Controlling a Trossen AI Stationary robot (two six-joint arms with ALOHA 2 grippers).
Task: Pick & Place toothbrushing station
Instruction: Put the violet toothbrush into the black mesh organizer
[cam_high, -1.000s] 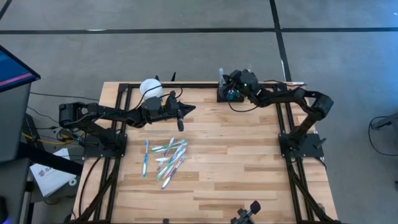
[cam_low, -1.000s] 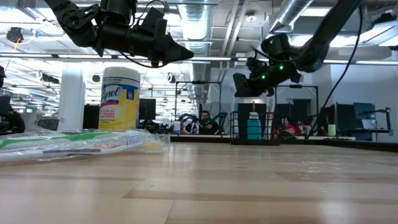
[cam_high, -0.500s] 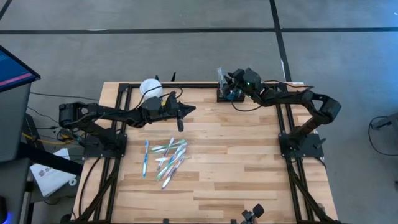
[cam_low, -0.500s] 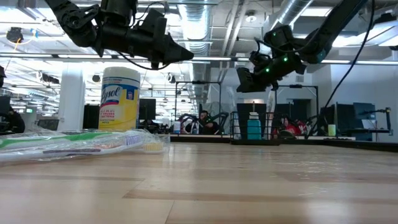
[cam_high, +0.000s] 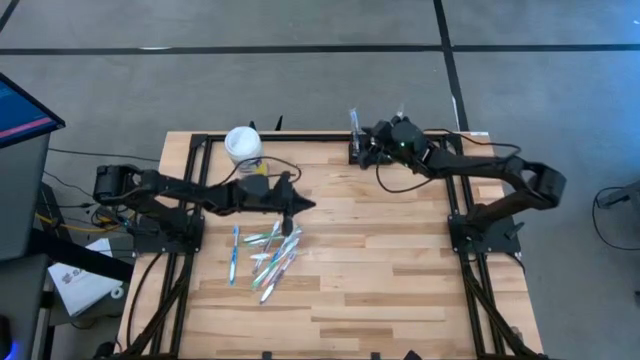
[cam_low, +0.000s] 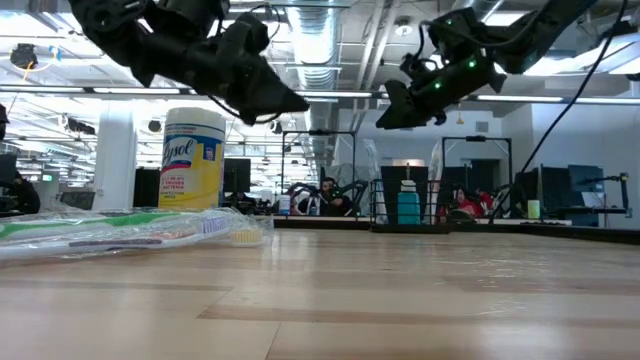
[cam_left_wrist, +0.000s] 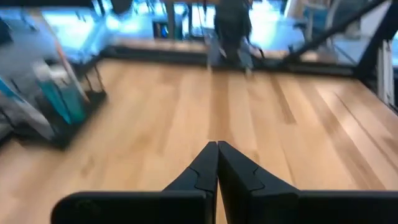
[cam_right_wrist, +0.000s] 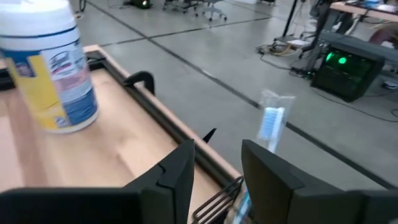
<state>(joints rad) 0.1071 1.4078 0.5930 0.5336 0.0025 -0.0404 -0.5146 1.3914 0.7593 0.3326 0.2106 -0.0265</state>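
The toothbrushing station (cam_high: 360, 152), a small black wire-mesh caddy, stands at the table's far edge and also shows in the low view (cam_low: 405, 200). A wrapped toothbrush (cam_right_wrist: 272, 123) stands upright in it. My right gripper (cam_right_wrist: 217, 152) hovers open just above the caddy (cam_right_wrist: 219, 198) and touches nothing. A pile of several toothbrushes (cam_high: 270, 250) lies mid-table on the left. My left gripper (cam_high: 290, 205) is shut and empty. It hangs above the pile's far end with its fingers slanting down (cam_low: 290, 100).
A white round wipes tub with a yellow label (cam_high: 243, 143) stands at the far left of the table, near my left arm. Black frame rails (cam_high: 190, 200) run along the table's left, right and far sides. Bare wood lies in the middle and near half.
My right gripper has risen from the caddy and drawn back a little; the toothbrush stays standing in the caddy. My left gripper has moved toward the table's near edge, over the toothbrush pile, and tipped its fingers downward, staying shut.
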